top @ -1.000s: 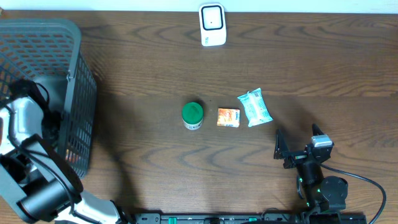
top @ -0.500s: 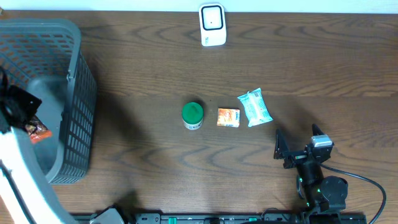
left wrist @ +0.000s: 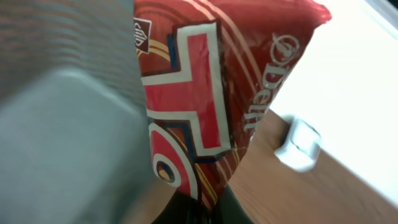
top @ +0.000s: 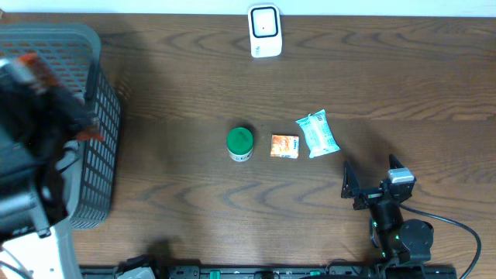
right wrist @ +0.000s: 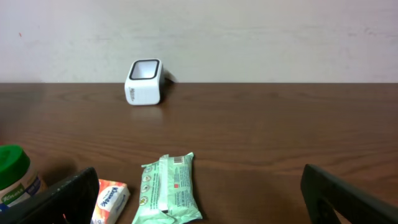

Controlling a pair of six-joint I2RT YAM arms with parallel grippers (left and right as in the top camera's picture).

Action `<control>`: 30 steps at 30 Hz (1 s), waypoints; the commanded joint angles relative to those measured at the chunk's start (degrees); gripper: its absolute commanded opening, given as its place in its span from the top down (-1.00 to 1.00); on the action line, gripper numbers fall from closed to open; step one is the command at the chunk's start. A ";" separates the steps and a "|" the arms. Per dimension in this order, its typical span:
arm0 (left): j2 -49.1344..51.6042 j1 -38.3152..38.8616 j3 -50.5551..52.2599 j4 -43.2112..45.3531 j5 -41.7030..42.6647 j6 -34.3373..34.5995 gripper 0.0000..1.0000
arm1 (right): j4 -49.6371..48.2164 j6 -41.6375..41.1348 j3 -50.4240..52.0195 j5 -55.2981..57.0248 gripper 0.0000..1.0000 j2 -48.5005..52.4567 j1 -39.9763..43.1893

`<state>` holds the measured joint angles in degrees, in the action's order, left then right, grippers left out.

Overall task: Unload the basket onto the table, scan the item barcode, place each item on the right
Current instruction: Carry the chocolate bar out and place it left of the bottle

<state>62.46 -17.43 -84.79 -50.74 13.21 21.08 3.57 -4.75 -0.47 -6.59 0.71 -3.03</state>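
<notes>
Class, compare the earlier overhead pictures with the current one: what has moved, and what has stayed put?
The left gripper, shut on the red snack packet, has risen out of the basket toward the camera, carrying the packet with it. The right gripper stays open and still. The green-lidded jar, orange packet, wipes pack and scanner have not moved.

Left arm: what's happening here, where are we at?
The left claw is shut on a red snack packet, holding it over the grey basket at the left of the table. The right claw sits open near the front edge, empty. The white scanner stands at the far edge, well away from the packet. A green-lidded jar, an orange packet and a wipes pack lie mid-table.
</notes>
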 commanded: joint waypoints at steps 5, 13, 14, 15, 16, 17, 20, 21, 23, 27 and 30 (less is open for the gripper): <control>7.21 19.80 -0.85 4.37 1.05 0.28 0.85 | 0.11 0.55 0.15 0.28 -0.98 -0.22 -0.39; 19.82 35.26 -0.85 7.17 -5.55 0.26 0.85 | 0.11 0.57 0.15 0.28 -0.98 -0.22 -0.39; 21.51 36.46 -0.85 7.52 -6.93 0.26 0.85 | 0.11 0.57 0.15 0.28 -0.99 -0.22 -0.39; 23.10 37.33 -0.85 7.82 -8.90 0.33 0.85 | 0.11 0.57 0.15 0.26 -0.98 -0.22 -0.39; 24.65 37.88 -0.85 7.89 -10.95 0.79 0.85 | 0.11 0.57 0.15 0.28 -0.98 -0.22 -0.39; 26.18 38.10 -0.85 7.85 -12.63 1.29 0.85 | 0.11 0.57 0.15 0.26 -0.99 -0.22 -0.39; 30.38 37.51 -0.83 7.65 -14.82 2.08 0.85 | 0.11 0.57 0.15 0.28 -0.98 -0.22 -0.39; 31.71 37.03 -0.83 7.54 -15.15 2.45 0.85 | 0.11 0.55 0.15 0.28 -0.99 -0.24 -0.39; 34.16 36.22 -0.83 7.08 -15.87 3.52 0.85 | 0.09 0.57 0.15 0.28 -0.99 -0.22 -0.39; 38.58 35.69 -0.76 6.45 -15.61 4.31 0.85 | 0.11 0.55 0.15 0.28 -0.99 -0.22 -0.39; 41.46 36.39 -0.20 5.95 -15.63 4.33 0.86 | 0.11 0.57 0.15 0.26 -0.98 -0.22 -0.39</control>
<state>102.06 18.31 -84.79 -44.53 -0.97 24.43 3.60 -4.75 -0.47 -6.59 0.71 -3.03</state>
